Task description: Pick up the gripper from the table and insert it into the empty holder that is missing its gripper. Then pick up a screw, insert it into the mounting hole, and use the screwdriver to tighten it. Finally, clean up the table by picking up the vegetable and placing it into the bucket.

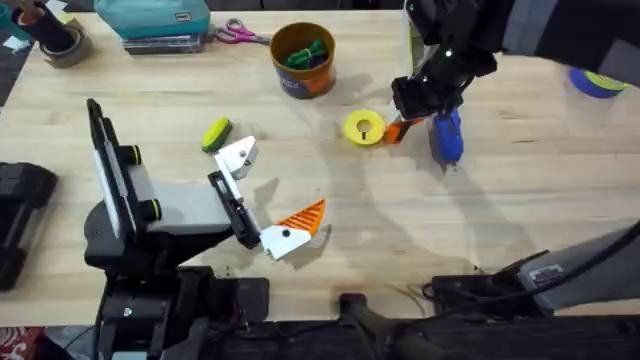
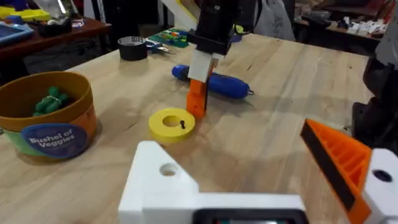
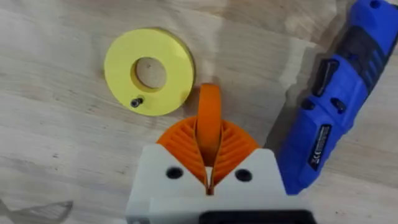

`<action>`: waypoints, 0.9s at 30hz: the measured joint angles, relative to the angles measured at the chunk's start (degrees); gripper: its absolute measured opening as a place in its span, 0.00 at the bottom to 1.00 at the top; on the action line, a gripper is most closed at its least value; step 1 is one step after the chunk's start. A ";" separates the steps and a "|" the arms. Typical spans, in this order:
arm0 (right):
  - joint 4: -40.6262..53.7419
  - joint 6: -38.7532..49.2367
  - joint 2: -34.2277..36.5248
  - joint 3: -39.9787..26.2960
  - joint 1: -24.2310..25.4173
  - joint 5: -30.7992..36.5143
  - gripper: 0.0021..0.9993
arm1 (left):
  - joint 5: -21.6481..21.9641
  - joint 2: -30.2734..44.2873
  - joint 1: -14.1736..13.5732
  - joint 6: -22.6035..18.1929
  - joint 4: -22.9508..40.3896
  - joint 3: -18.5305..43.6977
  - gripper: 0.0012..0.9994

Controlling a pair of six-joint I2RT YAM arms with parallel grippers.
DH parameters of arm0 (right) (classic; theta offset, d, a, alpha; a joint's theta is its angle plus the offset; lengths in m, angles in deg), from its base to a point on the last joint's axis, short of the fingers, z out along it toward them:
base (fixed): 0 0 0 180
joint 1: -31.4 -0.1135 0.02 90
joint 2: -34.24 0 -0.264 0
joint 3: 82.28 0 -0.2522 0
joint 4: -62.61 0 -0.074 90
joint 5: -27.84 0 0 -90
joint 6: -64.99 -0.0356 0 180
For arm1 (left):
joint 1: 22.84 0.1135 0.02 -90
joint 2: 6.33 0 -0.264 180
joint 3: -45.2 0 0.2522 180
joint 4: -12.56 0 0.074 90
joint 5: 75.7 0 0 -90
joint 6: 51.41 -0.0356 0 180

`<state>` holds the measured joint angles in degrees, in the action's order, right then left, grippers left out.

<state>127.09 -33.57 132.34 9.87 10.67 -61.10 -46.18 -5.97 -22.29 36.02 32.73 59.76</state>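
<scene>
Right fingers (image 3: 209,163) clamp gripper (image 3: 209,121) upright, beside screwdriver (image 3: 336,106).

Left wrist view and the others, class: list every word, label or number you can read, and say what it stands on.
"Bushel of Veggies": blue label on the bucket.
Black label on the screwdriver: print too small to read.
Nothing else carries readable text.

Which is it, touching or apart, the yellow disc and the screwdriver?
Apart. The right wrist view shows a strip of bare table between the disc and the screwdriver, where the right pincer holds the gripper.
</scene>
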 joint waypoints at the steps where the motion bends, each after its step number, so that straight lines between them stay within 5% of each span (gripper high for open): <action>1: 0.01 0.00 0.00 0.00 0.00 0.01 0.01 | 0.00 0.00 0.00 0.00 0.00 -0.02 0.99; 9: 4.53 0.00 -0.13 -2.11 0.00 0.02 0.01 | 0.00 0.00 0.00 0.00 0.02 -0.02 0.99; 18: 10.40 -0.01 -8.47 -14.64 0.00 -0.96 0.01 | 0.00 0.00 0.00 0.00 0.00 -0.01 0.99; 27: 5.66 -0.02 -16.84 -15.75 0.53 -15.70 0.01 | 0.00 0.00 0.00 0.00 0.00 -0.02 0.99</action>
<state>132.75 -33.59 115.50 -5.87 11.20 -76.80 -46.18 -5.97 -22.29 36.02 32.73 59.74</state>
